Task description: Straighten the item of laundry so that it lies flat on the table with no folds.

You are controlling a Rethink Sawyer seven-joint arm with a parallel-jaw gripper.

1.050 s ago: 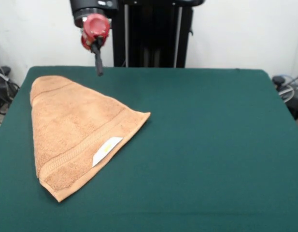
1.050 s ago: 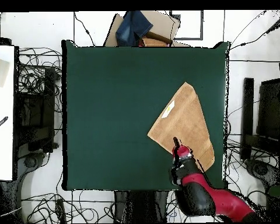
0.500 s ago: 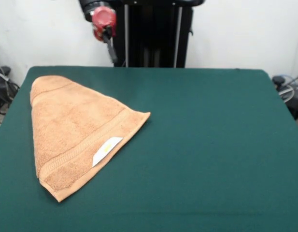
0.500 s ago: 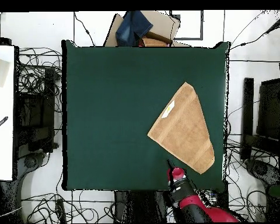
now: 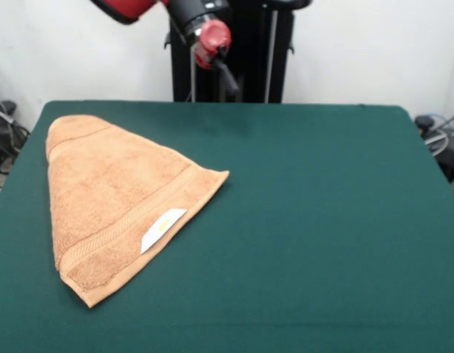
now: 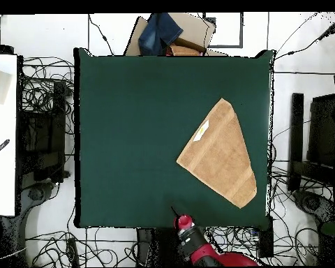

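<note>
The item of laundry [image 5: 112, 195] is a light orange-tan towel folded over into a rough triangle on the left part of the green table [image 5: 322, 220]. Its white label [image 5: 162, 228] with a yellow mark faces up near the folded edge. The overhead view has the towel [image 6: 219, 153] at the right side of the table [image 6: 128, 125]. My gripper [image 5: 231, 87] hangs in the air over the table's far edge, clear of the towel, shut and holding nothing. From above, the gripper [image 6: 174, 210] sits at the table's bottom edge, left of the towel.
A cardboard box with a blue cloth [image 6: 167, 31] lies beyond the table's top edge in the overhead view. Cables cover the floor on both sides. A white surface [image 6: 1, 132] stands at the left. The black pedestal column [image 5: 245, 51] rises behind the table.
The gripper has come down from above the towel's far corner and swung sideways along the table's far edge, away from the towel. The towel has not moved.
</note>
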